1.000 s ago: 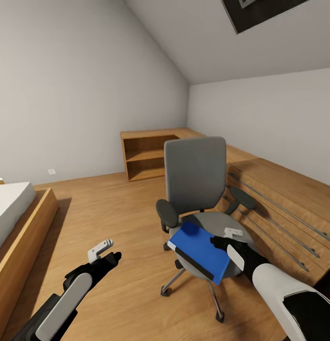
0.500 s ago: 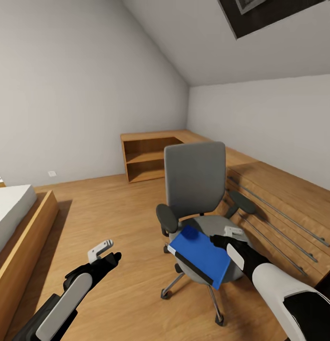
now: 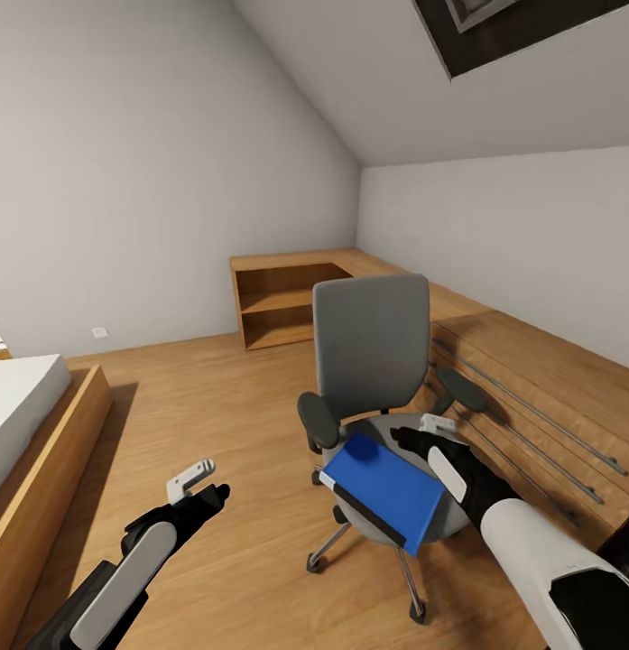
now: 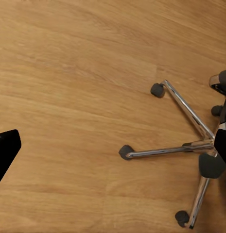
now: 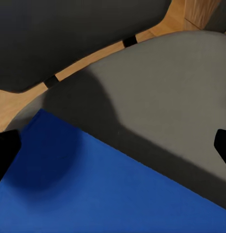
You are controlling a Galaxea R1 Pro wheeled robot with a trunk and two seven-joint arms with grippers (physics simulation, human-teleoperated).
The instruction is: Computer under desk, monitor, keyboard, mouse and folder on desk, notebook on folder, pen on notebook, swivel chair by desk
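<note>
**Right gripper over the folder**

The left gripper [image 3: 198,480] hangs low beside the chair [image 3: 373,357], over bare floor [image 3: 215,406], fingers apart and empty. The right gripper [image 3: 413,438] hovers above the folder's [image 3: 382,480] far edge; its fingertips stand wide apart and hold nothing. The folder lies on the seat, overhanging the front. Fetching it is the step in hand; next, the gripper likely must descend and pinch an edge. Since a second ago, this gripper has moved further over the seat.
</note>
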